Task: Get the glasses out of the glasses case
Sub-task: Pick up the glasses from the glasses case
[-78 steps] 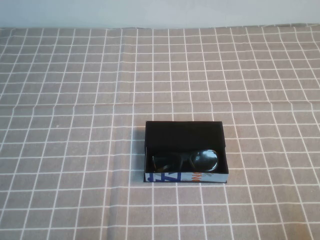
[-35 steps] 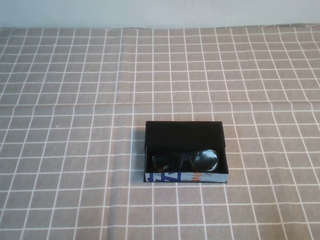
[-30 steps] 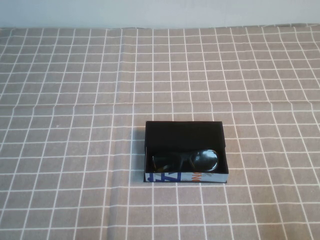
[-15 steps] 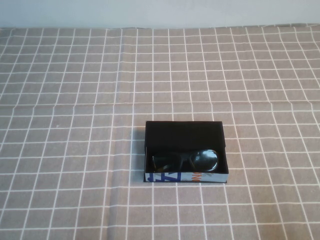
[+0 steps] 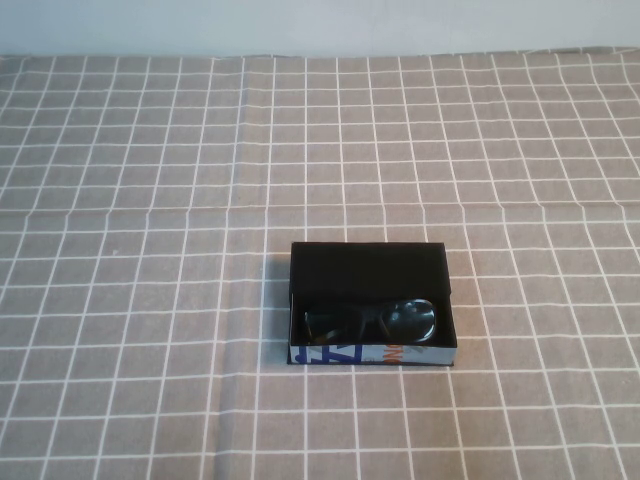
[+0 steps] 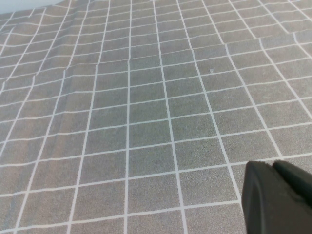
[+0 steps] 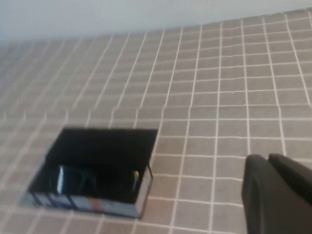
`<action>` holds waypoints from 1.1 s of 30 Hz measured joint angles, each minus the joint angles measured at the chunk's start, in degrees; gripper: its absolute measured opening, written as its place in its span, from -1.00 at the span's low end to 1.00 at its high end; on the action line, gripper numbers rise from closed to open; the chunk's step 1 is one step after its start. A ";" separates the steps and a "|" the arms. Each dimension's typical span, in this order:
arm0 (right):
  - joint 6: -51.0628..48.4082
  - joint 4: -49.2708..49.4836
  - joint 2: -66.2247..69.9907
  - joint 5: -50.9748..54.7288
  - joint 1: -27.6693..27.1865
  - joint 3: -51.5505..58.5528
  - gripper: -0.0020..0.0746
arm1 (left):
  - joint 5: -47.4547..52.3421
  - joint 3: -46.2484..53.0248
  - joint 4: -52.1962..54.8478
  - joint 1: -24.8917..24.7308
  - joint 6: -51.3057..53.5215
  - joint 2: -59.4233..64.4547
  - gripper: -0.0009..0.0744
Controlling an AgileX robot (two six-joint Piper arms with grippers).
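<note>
The glasses case [image 5: 372, 266], a shallow open box, black inside with a light blue front side, lies on the checked cloth in the high view. The black-framed glasses [image 5: 372, 320] lie folded inside it against the front side. Neither arm shows in the high view. In the right wrist view the case [image 7: 105, 146] and the glasses [image 7: 95, 179] show, and my right gripper [image 7: 272, 163] is shut and empty, apart from the case. My left gripper [image 6: 273, 168] is shut and empty over bare cloth in the left wrist view.
A grey cloth with a white grid [image 5: 150, 200] covers the table, with slight creases. A pale wall [image 5: 320, 25] runs along the far edge.
</note>
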 joint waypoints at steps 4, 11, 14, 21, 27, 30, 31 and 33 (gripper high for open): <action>-12.41 0.49 11.74 8.02 0.00 -10.81 -1.00 | 0.00 0.00 0.00 0.00 0.00 0.00 -0.99; -30.49 8.21 31.80 24.72 0.90 -25.98 -1.00 | 0.00 0.00 0.00 0.00 0.00 0.00 -0.99; -36.00 9.19 40.01 29.40 4.08 -32.04 -1.00 | 0.00 0.00 0.00 0.00 0.00 0.00 -0.99; -38.45 -3.04 56.59 30.19 17.31 -43.88 -1.00 | 0.00 0.00 0.00 0.00 0.00 0.00 -0.99; -38.81 -14.02 69.04 29.54 26.16 -52.18 -1.00 | 0.00 0.00 0.00 0.00 0.00 0.00 -0.99; -38.81 -17.00 74.39 27.88 30.25 -55.00 -1.00 | 0.00 0.00 0.00 0.00 0.00 0.00 -0.99; -38.81 -17.96 76.43 27.29 31.74 -55.76 -0.99 | 0.00 0.00 0.00 0.00 0.00 0.00 -0.99; -38.81 -19.59 79.16 26.00 34.15 -57.03 -0.98 | 0.00 0.00 0.00 0.00 0.00 0.00 -0.99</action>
